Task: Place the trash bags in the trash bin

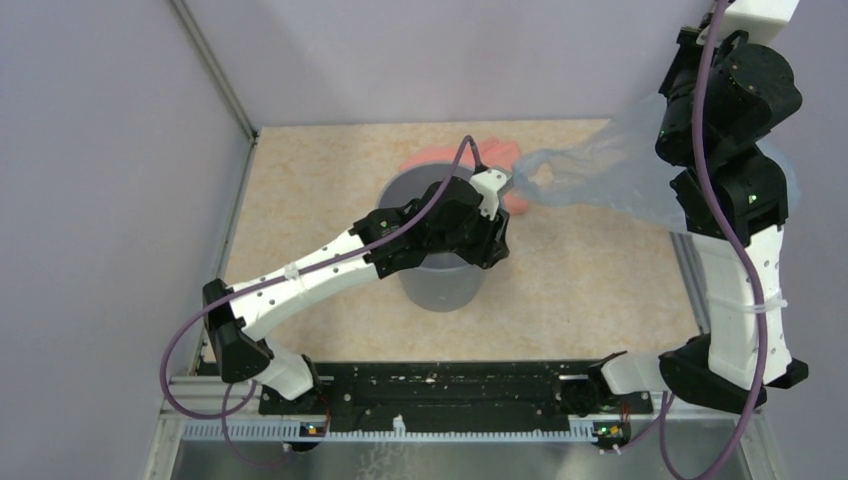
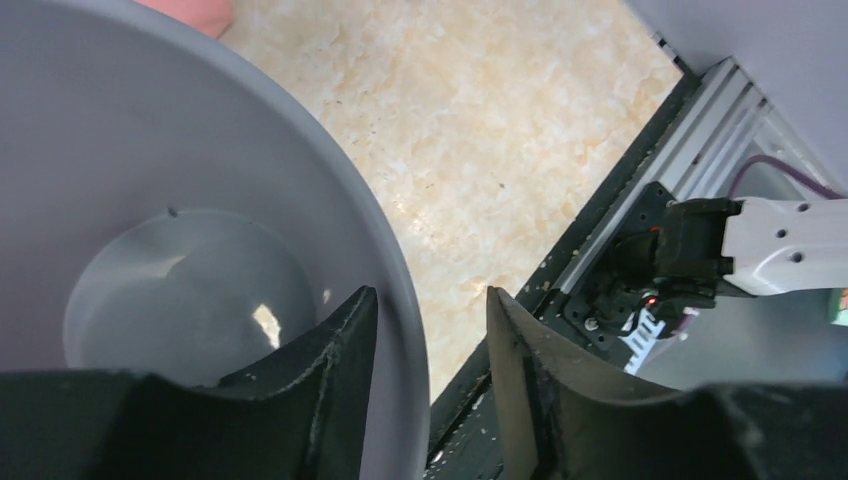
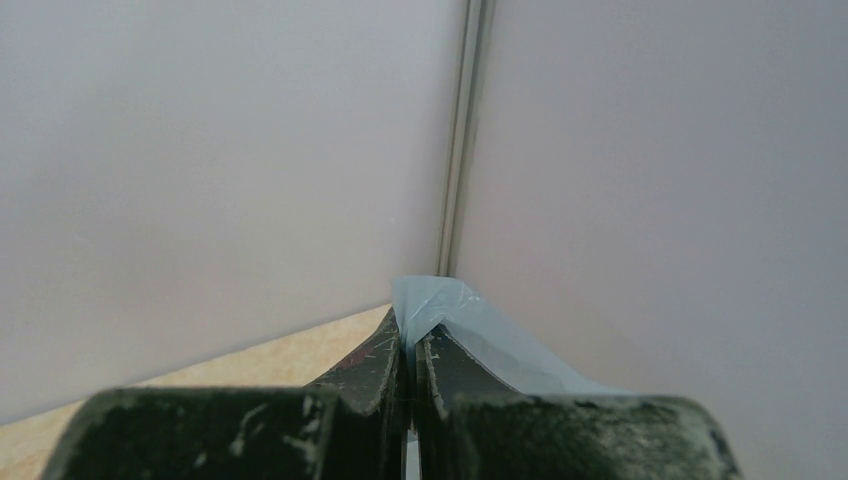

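Note:
The grey trash bin (image 1: 440,285) stands upright mid-table. My left gripper (image 2: 430,292) is open and straddles the bin's near-right rim (image 2: 395,270), with one finger inside against the wall and the other outside, apart from it. The bin's inside (image 2: 180,290) looks bare. My right gripper (image 3: 408,345) is raised high at the right and shut on a corner of the pale-blue trash bag (image 3: 470,320). In the top view the bag (image 1: 600,170) hangs stretched leftward from that gripper, its lower end (image 1: 535,170) just beyond the bin's far-right rim.
A salmon-pink folded piece (image 1: 440,155) lies on the table behind the bin and also shows in the left wrist view (image 2: 195,10). The black rail (image 1: 450,385) with the arm bases runs along the near edge. Walls enclose the left, back and right.

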`<state>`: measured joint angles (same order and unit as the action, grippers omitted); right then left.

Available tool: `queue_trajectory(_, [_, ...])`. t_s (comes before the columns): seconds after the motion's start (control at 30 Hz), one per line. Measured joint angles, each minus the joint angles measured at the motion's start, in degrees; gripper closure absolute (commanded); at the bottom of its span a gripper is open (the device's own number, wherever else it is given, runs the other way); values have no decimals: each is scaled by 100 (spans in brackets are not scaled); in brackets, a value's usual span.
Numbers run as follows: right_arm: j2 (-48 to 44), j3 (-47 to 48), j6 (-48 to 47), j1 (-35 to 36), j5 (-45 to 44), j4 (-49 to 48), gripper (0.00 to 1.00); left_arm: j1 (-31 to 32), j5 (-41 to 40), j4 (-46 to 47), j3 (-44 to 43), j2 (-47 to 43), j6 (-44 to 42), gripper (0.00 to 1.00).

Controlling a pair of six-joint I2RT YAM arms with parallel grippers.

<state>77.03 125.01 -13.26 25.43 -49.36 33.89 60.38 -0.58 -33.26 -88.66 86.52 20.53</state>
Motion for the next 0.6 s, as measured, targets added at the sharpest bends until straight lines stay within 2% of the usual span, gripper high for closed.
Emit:
queue_trajectory(0.1, [-13, 0, 33, 0, 79, 0, 100, 4, 87, 133, 7, 0, 42, 39])
queue_trajectory(0.3, [-15, 20, 92, 0, 291, 15, 100, 4, 50, 378, 72, -20, 81, 32])
queue_trajectory(0.6, [-170, 155, 192, 0, 728, 26, 100, 4, -750, 916, 459, -804, 125, 25])
